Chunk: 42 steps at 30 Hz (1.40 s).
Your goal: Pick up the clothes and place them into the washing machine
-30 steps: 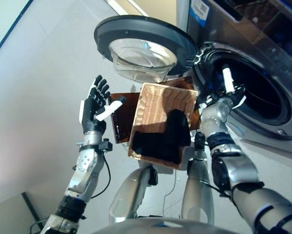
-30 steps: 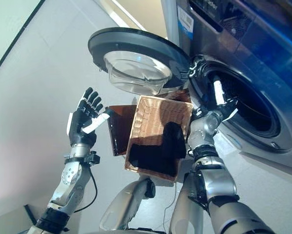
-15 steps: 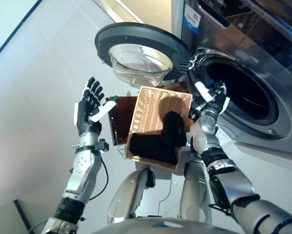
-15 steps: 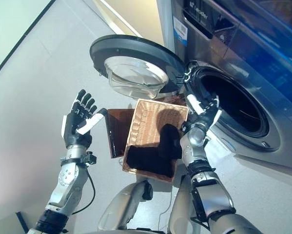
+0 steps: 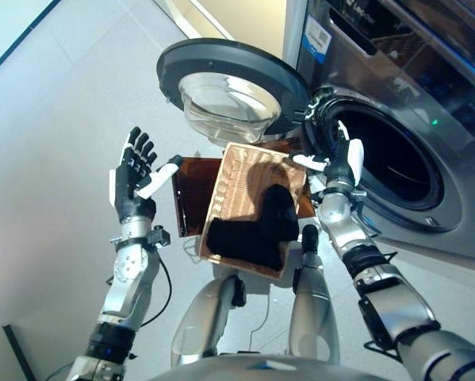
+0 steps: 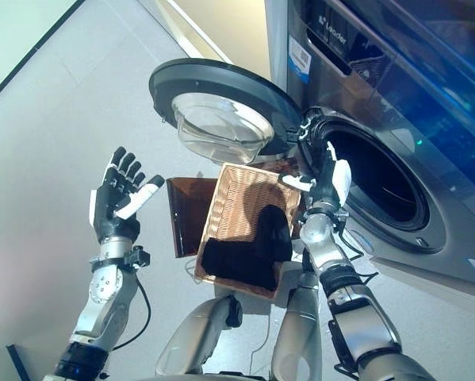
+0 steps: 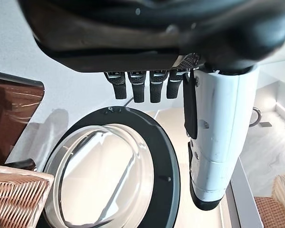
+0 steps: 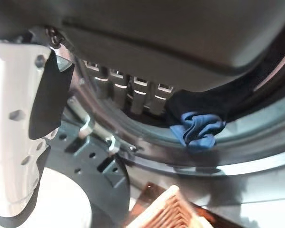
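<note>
1. the washing machine (image 5: 396, 119) stands to the robot's right with its round door (image 5: 229, 83) swung fully open toward the left, the clear glass bowl of the door facing the robot.
2. a woven wicker basket (image 5: 249, 178) sits on a brown, glossy stand just below the open door, beside the drum opening.
3. dark clothes (image 5: 257, 226) lie heaped in the near end of the basket; the far end shows bare wicker.
4. the brown, glossy stand sticks out from under the basket's left side.
5. a small blue cloth (image 8: 198, 132) rests inside the drum, just past the rim, seen in the right wrist view.
6. the right robot hand (image 5: 342, 163) is raised at the left edge of the drum opening, wide, fingers straight and thumb stuck out, holding nothing.
7. the left robot hand (image 5: 132, 178) is held up well left of the basket, palm toward it, also wide with fingers spread and empty.
8. neither robot hand touches the dark clothes.
</note>
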{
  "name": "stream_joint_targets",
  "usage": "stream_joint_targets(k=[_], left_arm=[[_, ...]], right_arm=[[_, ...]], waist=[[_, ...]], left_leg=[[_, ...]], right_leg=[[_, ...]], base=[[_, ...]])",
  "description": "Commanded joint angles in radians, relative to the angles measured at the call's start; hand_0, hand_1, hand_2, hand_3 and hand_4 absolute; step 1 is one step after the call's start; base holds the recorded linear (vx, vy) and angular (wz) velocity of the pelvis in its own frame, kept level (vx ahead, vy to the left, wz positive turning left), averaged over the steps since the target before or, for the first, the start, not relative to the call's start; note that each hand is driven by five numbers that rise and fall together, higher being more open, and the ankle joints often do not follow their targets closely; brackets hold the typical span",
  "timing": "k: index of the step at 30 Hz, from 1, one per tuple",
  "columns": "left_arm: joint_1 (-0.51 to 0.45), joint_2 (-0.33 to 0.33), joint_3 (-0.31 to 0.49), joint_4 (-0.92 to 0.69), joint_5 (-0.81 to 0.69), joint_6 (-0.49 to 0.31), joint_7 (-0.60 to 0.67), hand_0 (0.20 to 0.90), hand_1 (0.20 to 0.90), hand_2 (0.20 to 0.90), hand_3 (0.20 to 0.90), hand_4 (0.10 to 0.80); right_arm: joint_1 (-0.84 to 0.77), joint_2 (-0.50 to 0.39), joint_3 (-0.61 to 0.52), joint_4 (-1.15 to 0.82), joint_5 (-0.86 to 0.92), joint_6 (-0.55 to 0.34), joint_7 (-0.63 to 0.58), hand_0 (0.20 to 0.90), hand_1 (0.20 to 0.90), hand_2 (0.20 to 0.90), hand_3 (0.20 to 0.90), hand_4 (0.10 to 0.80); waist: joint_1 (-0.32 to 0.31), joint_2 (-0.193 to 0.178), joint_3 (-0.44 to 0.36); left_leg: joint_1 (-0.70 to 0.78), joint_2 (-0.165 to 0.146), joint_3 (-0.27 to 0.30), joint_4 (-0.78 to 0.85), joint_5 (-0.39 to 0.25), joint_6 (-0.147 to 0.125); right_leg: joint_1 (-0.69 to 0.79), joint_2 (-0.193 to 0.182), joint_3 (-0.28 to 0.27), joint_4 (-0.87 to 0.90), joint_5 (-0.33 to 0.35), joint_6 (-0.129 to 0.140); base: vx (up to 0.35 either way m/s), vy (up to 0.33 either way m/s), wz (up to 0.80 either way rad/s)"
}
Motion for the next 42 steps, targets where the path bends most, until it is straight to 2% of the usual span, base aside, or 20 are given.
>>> stream_joint_targets(k=[1,10,31,42], left_arm=[[-0.021,0.004,0.069,-0.082,0.051,-0.119,0.015,0.900,0.900,0.900,0.900,0.800],[-0.029,-0.001,0.079,-0.075,0.052,-0.124,-0.034,0.900,0.900,0.900,0.900,0.800],[-0.058,0.006,0.064,-0.091,0.052,-0.113,-0.071,0.900,0.900,0.900,0.900,0.800],[-0.069,0.027,0.047,-0.124,0.072,-0.102,-0.094,0.900,0.900,0.900,0.900,0.800]], right_arm=[[-0.047,-0.023,0.060,-0.032,-0.141,-0.026,-0.009,0.900,0.900,0.900,0.900,0.800],[-0.084,-0.095,0.242,0.018,-0.466,0.033,0.104,0.900,0.900,0.900,0.900,0.800],[-0.138,-0.020,0.462,0.135,-0.638,0.024,0.236,0.900,0.900,0.900,0.900,0.800],[-0.205,-0.017,0.570,0.200,-0.710,0.023,0.308,0.900,0.900,0.900,0.900,0.800]], waist=[[0.024,-0.017,-0.080],[0.036,-0.019,-0.081],[0.055,-0.036,-0.072],[0.069,-0.037,-0.026]], left_leg=[[-0.055,0.017,-0.023,0.091,-0.102,-0.080],[-0.053,0.017,-0.032,0.085,-0.097,-0.083],[-0.054,0.019,-0.041,0.064,-0.075,-0.086],[-0.069,0.019,-0.054,0.040,-0.045,-0.093]], right_leg=[[0.009,0.009,0.008,-0.016,-0.050,-0.049],[0.010,0.011,0.002,-0.020,-0.050,-0.048],[0.007,0.011,-0.004,-0.032,-0.034,-0.047],[-0.006,0.009,-0.020,-0.042,-0.022,-0.045]], base=[[0.000,0.000,0.00],[0.000,0.000,0.00],[0.000,0.000,0.00],[-0.019,-0.005,0.03]])
